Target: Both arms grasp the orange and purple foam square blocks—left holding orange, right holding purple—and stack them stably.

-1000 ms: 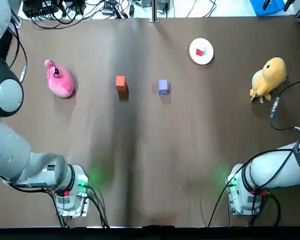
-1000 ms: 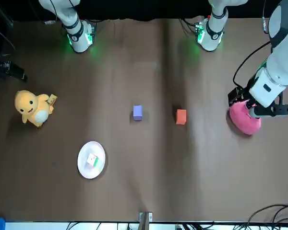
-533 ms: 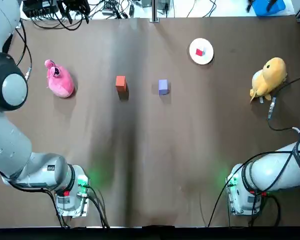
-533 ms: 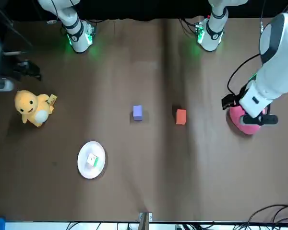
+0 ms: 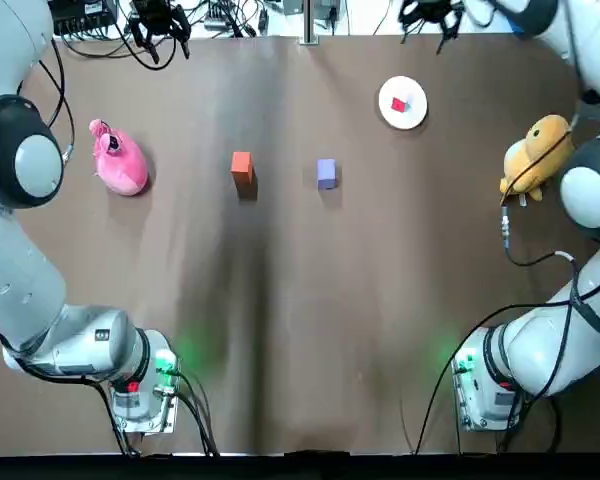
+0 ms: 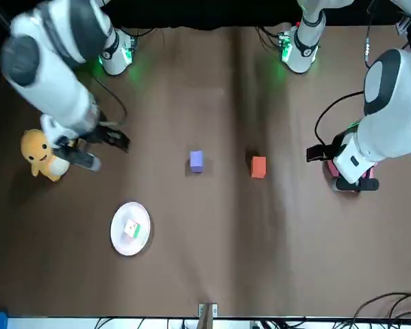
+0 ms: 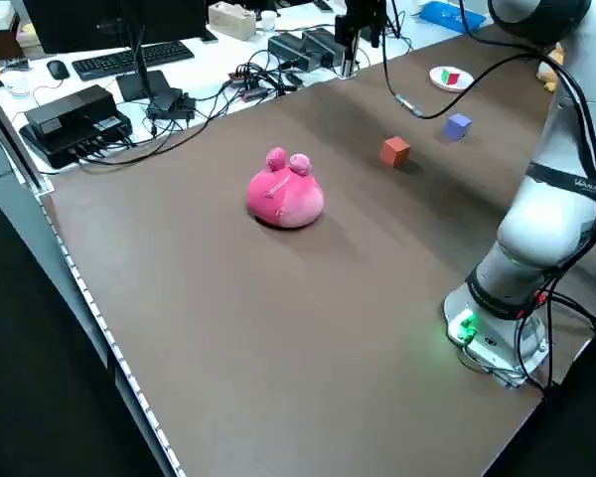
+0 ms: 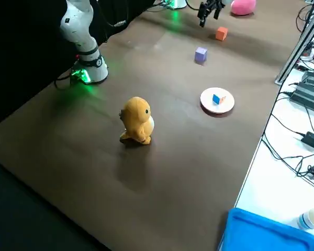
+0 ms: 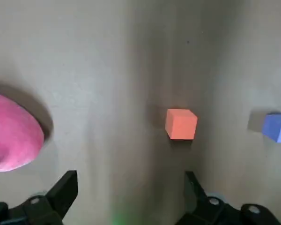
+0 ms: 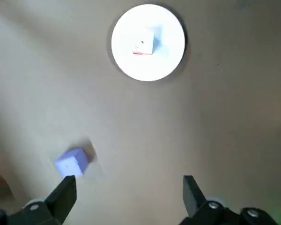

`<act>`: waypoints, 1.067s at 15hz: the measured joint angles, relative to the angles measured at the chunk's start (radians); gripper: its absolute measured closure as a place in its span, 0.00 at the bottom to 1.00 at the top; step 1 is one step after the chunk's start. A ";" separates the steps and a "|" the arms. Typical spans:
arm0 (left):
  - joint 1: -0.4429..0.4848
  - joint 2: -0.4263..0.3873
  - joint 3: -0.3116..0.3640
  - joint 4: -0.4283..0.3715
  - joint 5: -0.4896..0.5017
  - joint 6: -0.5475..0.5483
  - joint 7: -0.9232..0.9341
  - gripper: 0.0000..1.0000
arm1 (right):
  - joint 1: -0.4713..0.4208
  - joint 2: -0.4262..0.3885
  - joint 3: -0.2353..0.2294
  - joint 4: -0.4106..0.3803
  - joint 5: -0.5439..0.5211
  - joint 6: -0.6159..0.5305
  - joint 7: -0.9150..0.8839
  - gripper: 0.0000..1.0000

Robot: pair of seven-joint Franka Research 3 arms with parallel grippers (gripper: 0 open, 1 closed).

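Observation:
The orange block [image 5: 242, 166] and the purple block [image 5: 326, 172] sit apart on the brown table, orange to the left in the top view. My left gripper [image 9: 130, 177] hangs open high above the table, with the orange block [image 9: 181, 123] beyond its fingertips and nothing between them. In the front view the left gripper [image 6: 337, 169] hovers over the pink plush. My right gripper [image 10: 129, 180] is also open and empty, high up, with the purple block [image 10: 72, 161] close to one finger [image 10: 65, 187]. The front view puts the right gripper [image 6: 101, 151] beside the yellow plush.
A pink plush [image 5: 118, 160] lies left of the orange block. A yellow plush [image 5: 536, 152] stands at the right edge. A white plate [image 5: 402, 102] holding a small cube sits behind the purple block. Cables and boxes lie past the far edge.
Both arms have swung in over the table. The right gripper has come into the front view near the yellow plush. The left gripper has shifted toward the centre above the pink plush.

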State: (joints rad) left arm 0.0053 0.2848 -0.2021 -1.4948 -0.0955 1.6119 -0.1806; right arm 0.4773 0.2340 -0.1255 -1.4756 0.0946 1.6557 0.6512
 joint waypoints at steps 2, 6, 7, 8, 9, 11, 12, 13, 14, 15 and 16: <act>-0.001 0.006 -0.003 0.001 -0.016 0.000 0.017 0.00 | 0.046 0.052 0.000 -0.002 0.003 0.070 0.162 0.00; 0.010 0.009 -0.003 0.001 -0.043 -0.006 0.211 0.00 | 0.116 0.140 0.000 -0.002 0.004 0.161 0.444 0.00; 0.027 0.016 -0.002 0.001 -0.081 -0.007 0.295 0.00 | 0.124 0.154 0.000 -0.002 0.015 0.163 0.478 0.00; 0.052 0.028 -0.002 0.000 -0.128 -0.008 0.377 0.00 | 0.127 0.167 0.000 -0.002 0.035 0.168 0.512 0.00; 0.104 0.065 -0.001 0.000 -0.199 -0.011 0.532 0.00 | 0.128 0.185 -0.002 -0.002 0.064 0.193 0.568 0.00; 0.144 0.100 -0.001 0.000 -0.280 -0.047 0.691 0.00 | 0.125 0.191 -0.007 -0.002 0.081 0.215 0.635 0.00; 0.159 0.113 -0.001 0.000 -0.341 -0.065 0.782 0.00 | 0.123 0.191 -0.009 -0.002 0.085 0.224 0.668 0.00; 0.173 0.126 -0.001 0.000 -0.410 -0.094 0.879 0.00 | 0.122 0.191 -0.010 -0.002 0.087 0.229 0.692 0.00; 0.188 0.141 -0.001 -0.001 -0.489 -0.142 0.990 0.00 | 0.124 0.191 -0.010 -0.001 0.087 0.232 0.709 0.00; 0.199 0.161 0.000 -0.001 -0.555 -0.176 1.099 0.00 | 0.127 0.191 -0.009 -0.001 0.087 0.232 0.723 0.00; 0.205 0.184 -0.001 -0.002 -0.603 -0.193 1.209 0.00 | 0.132 0.192 -0.008 -0.001 0.087 0.232 0.744 0.00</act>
State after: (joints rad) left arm 0.2101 0.4683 -0.2028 -1.4965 -0.6989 1.4186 1.0282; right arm 0.6098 0.4264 -0.1335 -1.4770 0.1818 1.8876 1.3952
